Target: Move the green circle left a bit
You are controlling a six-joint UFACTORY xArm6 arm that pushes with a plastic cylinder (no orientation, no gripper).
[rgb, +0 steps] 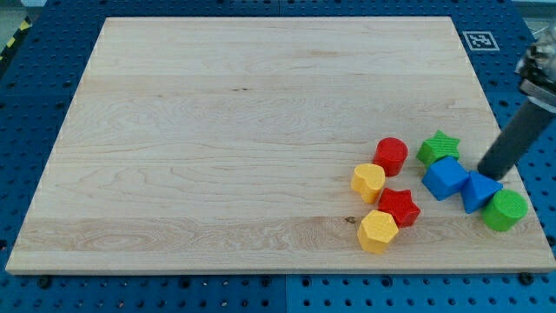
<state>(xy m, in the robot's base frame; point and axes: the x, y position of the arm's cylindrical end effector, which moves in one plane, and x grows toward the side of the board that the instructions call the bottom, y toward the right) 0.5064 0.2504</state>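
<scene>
Board: a pale wooden board [261, 130] lies on a blue pegboard table [35, 296], filling most of the view.
Marker: a small black-and-white square tag [479, 40] sits on the table just off the board's top right corner.
Rod: the dark rod [512, 143] comes in from the view's upper right and slants down toward the left.
My tip: my tip [486, 176] rests at the board's right side, just above the blue triangle and just up and left of the green circle; I cannot tell if it touches either one.
Claw: the arm carries none, only the bare rod, so there is nothing to hold or let go.
Green circle: the green circle [505, 209] stands near the board's right edge, low in the view, touching or nearly touching the blue triangle on its left.
Blue triangle: the blue triangle [478, 192] sits between the green circle and the blue cube.
Blue cube: the blue cube [445, 177] lies against the triangle's left side, just below the green star.
Green star: the green star [438, 147] is the topmost of the right-hand group.
Red cylinder: the red cylinder [391, 155] stands left of the green star.
Yellow blocks: 2 in all; 1 yellow block [368, 182] just below and left of the red cylinder, 1 yellow hexagon [378, 230] lowest in the cluster.
Red star: the red star [399, 206] lies between the 2 yellow blocks, touching the hexagon.
</scene>
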